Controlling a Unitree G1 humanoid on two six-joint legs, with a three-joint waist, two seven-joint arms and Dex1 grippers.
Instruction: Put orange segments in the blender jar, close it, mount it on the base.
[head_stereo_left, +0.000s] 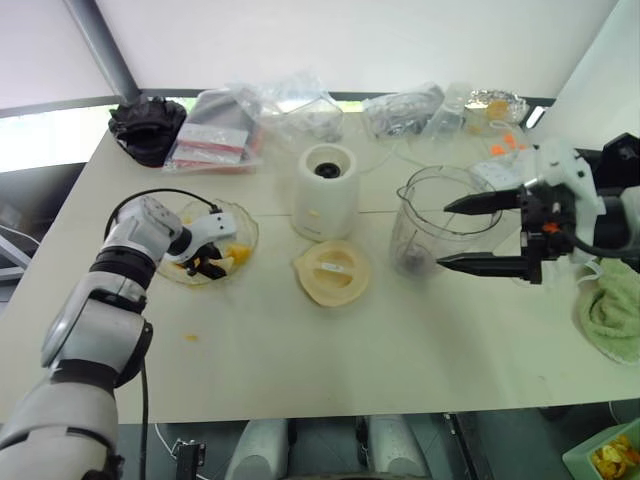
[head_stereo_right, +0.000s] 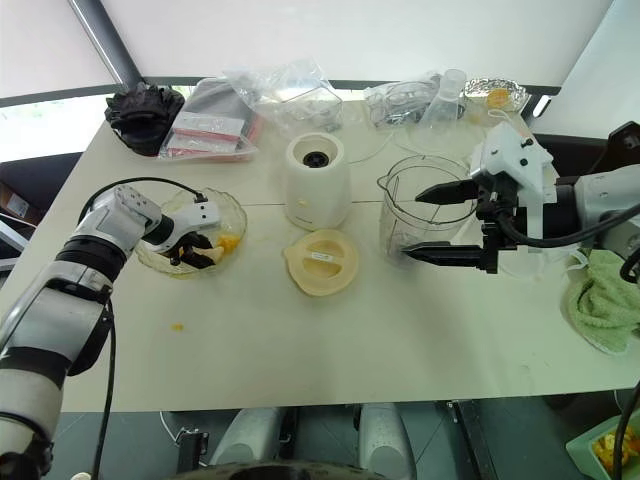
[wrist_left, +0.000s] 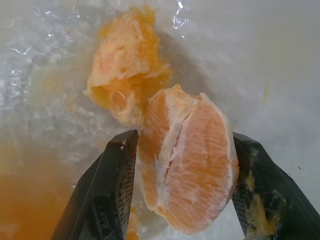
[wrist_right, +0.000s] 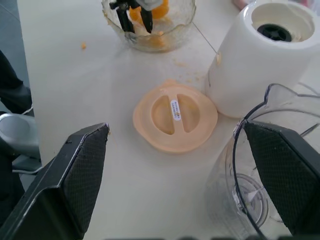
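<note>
My left gripper (head_stereo_left: 208, 262) reaches down into a shallow glass dish (head_stereo_left: 247, 222) at the left of the table. In the left wrist view it (wrist_left: 182, 136) is part open around an orange segment (wrist_left: 190, 165), which fills the gap between both fingers. Another pulpy segment (wrist_left: 125, 65) lies just beyond in the dish. The clear blender jar (head_stereo_left: 415, 225) stands upright and lidless right of centre, its dark blade at the bottom. My right gripper (head_stereo_left: 445, 233) hangs wide open at the jar's right side, its fingertips over the rim. The white base (head_stereo_left: 325, 190) stands between dish and jar.
A cream round lid (head_stereo_left: 332, 272) lies flat in front of the base. Plastic bags (head_stereo_left: 290, 115) and a black bundle (head_stereo_left: 148, 128) line the far edge. A green cloth (head_stereo_left: 612, 310) lies at the right edge. A small orange bit (head_stereo_left: 190, 337) sits on the table.
</note>
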